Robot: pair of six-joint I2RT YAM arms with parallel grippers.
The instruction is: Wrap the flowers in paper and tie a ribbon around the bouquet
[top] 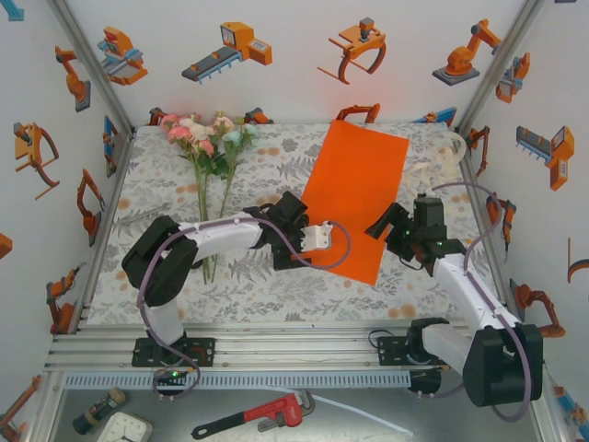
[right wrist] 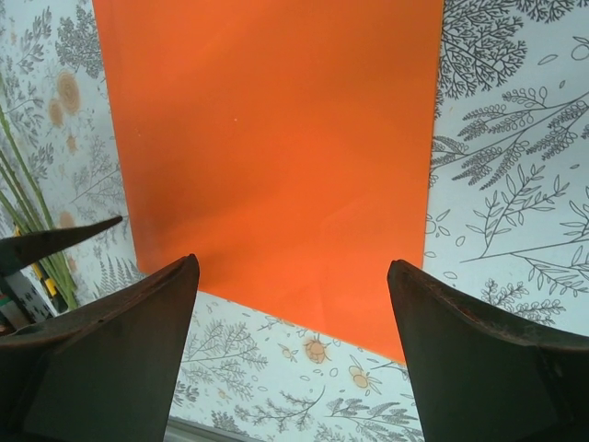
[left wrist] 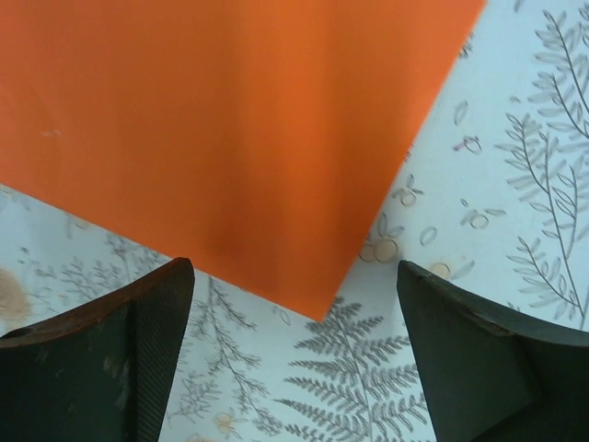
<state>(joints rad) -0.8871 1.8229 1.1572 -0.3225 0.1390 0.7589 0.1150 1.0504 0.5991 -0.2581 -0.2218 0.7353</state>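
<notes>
Paper lies flat on the tablecloth, centre-right of the top view.
Left gripper: fingers spread, grasping nothing. The paper's corner points down into the gap between them and touches neither.
Right gripper: fingers likewise released. The paper's lower edge runs across the gap below the tips.
Flowers upper left, stems running down toward the left arm.
Pale loops upper right, beside the paper's far corner: probably the ribbon, too small to confirm.
</notes>
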